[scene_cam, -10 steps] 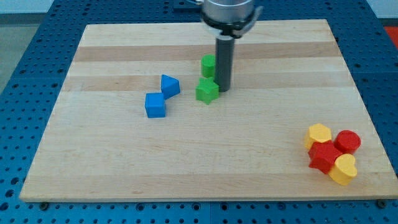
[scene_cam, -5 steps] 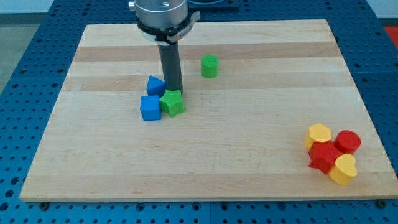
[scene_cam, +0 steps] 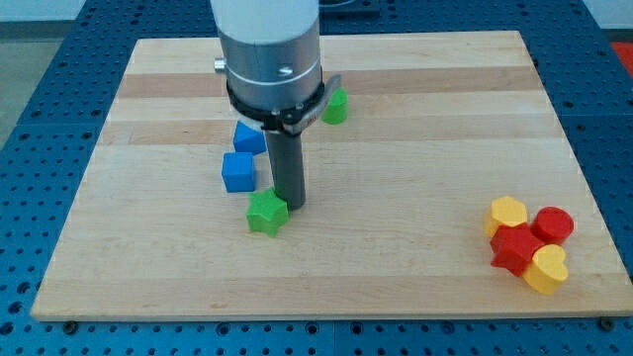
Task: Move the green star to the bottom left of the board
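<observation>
The green star (scene_cam: 266, 212) lies on the wooden board (scene_cam: 415, 178), left of centre and below the two blue blocks. My tip (scene_cam: 290, 204) stands right against the star's upper right side. The rod and the arm's wide grey body rise above it and cover part of the board's upper middle.
A blue cube (scene_cam: 238, 171) sits just above and left of the star, with a blue wedge-like block (scene_cam: 248, 137) above it. A green cylinder (scene_cam: 336, 106) peeks out right of the arm. At the lower right cluster a yellow hexagon (scene_cam: 507, 215), red cylinder (scene_cam: 554, 224), red star (scene_cam: 514, 248) and yellow heart (scene_cam: 546, 270).
My tip has moved left and then down the board, pushing the green star from beside the green cylinder, past the blue blocks, to below them. The blue blocks shifted slightly left.
</observation>
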Tool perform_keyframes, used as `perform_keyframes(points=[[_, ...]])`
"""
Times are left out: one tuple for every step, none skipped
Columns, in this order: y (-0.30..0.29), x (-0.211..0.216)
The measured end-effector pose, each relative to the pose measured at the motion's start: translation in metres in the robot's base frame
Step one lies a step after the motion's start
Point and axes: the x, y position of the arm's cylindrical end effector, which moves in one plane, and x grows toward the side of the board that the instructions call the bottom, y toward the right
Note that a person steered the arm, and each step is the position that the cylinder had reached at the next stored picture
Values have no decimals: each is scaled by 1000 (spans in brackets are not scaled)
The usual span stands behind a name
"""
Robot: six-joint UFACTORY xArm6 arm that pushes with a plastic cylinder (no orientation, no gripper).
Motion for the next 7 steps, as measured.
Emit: perform_keyframes(points=[[0,21],[-3,30],[-11,27],[-19,20],[-31,15],[-47,15],[-65,15]])
